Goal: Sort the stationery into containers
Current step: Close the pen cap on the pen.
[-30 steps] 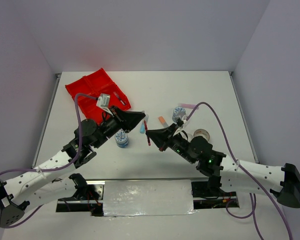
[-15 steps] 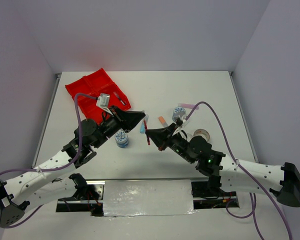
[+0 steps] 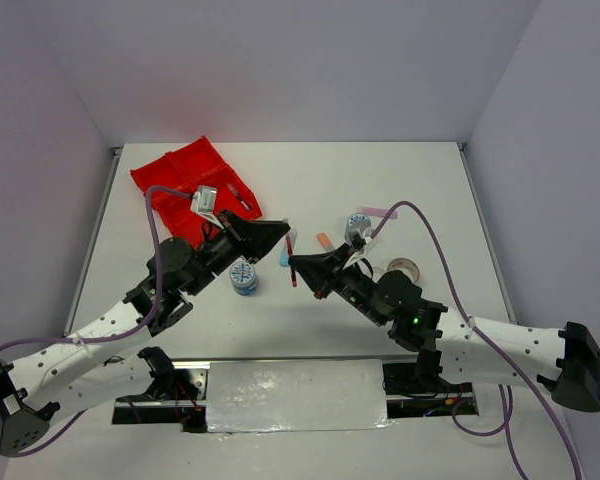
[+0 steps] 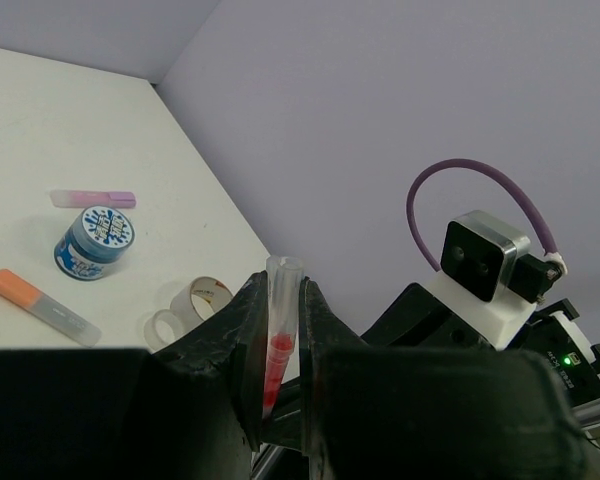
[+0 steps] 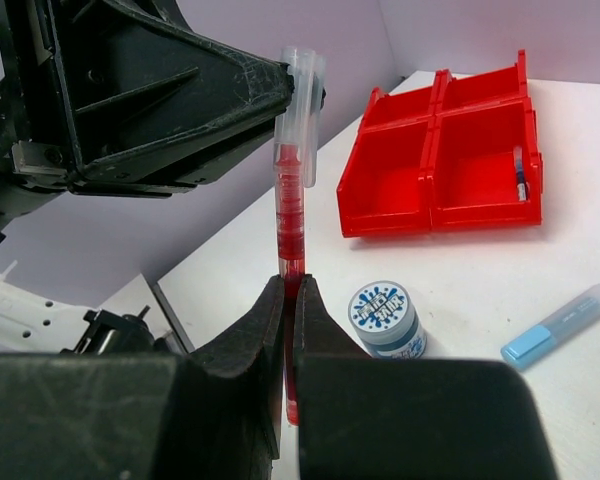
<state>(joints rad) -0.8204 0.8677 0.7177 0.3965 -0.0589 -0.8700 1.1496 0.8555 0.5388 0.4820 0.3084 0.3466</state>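
Observation:
A thin red pen is held in the air between both grippers. My left gripper is shut on its clear cap, seen between the left gripper's fingers. My right gripper is shut on the red pen's barrel, and it also shows in the top view. The pen's tip sits inside the cap. The red four-compartment tray lies at the far left and holds a blue pen. One patterned tub stands below the left gripper.
A second tub, a pink stick, an orange-tipped stick and a clear tape ring lie right of centre. A light-blue stick lies under the pen. The right arm's purple cable arcs over that side.
Both grippers and the red pen have risen slightly. Both grips are unchanged.

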